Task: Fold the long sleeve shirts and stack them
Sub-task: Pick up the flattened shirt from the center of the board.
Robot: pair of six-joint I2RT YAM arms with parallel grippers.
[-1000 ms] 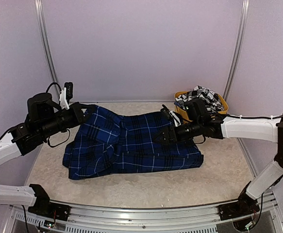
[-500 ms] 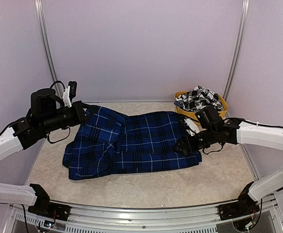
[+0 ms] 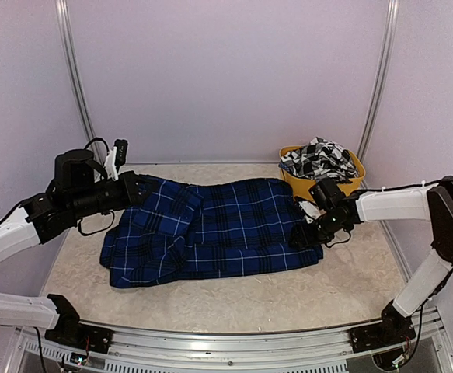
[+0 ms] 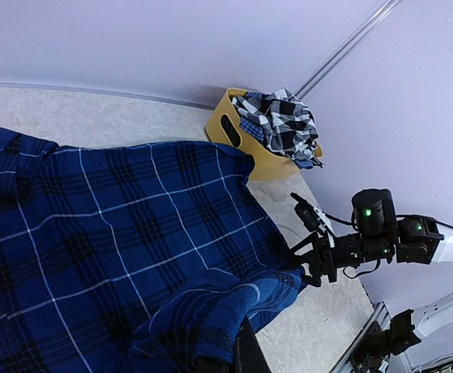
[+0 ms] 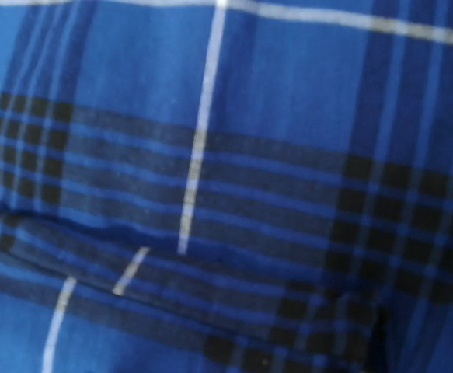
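Note:
The royal blue plaid shirt lies spread over the middle of the table. My left gripper is at its far left edge, shut on a bunched fold of blue cloth. The left wrist view shows that fold against the gripper. My right gripper is low at the shirt's near right corner and is still open, closing at the cloth there; it also shows in the left wrist view. The right wrist view is filled with blue plaid, and its fingers are hidden. The black-and-white checked shirt is heaped in the tub.
The yellow plastic tub stands at the back right, just behind my right arm; it also shows in the left wrist view. Metal frame posts rise at the back corners. The table's front rail runs along the near edge.
My right gripper has moved right and nearer, from the shirt's middle to its near right corner, and the shirt's right side has spread out. My left gripper has shifted slightly right with its fold.

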